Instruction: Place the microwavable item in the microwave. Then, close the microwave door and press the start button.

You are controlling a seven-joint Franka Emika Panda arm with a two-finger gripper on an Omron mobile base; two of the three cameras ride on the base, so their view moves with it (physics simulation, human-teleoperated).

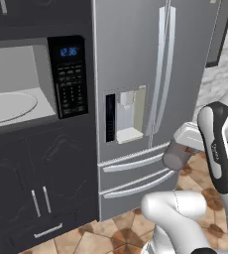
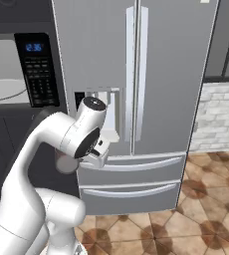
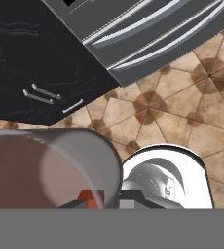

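1. The white two-finger gripper (image 1: pixel 181 149) is nearly closed, clamped on the small grey-brown, slightly tapered cylindrical cup (image 1: pixel 175 156), which it carries in the air in front of the lower drawers of the tall stainless-steel refrigerator (image 1: pixel 136 59). Nothing else touches the cup.
2. In the hand view the cup (image 3: pixel 46 168) lies close to the camera, its rim arcing across the lower left, with tan floor tiles (image 3: pixel 182 97) far below it.
3. Handling, as a guess: the cup looks rigid, light and smooth-walled, so it could slip or swing if the wrist turns fast. The fingers seem to hold it near the rim — a workable spot, though a hold lower on the wall would sit steadier.
4. The built-in grey microwave (image 1: pixel 17 89) is well to the left of the cup and higher, its cavity open, showing the round glass turntable (image 1: pixel 7 106) beside the dark control panel strip (image 1: pixel 69 77).
5. The placing step looks unfinished — the cup has yet to reach the cavity.
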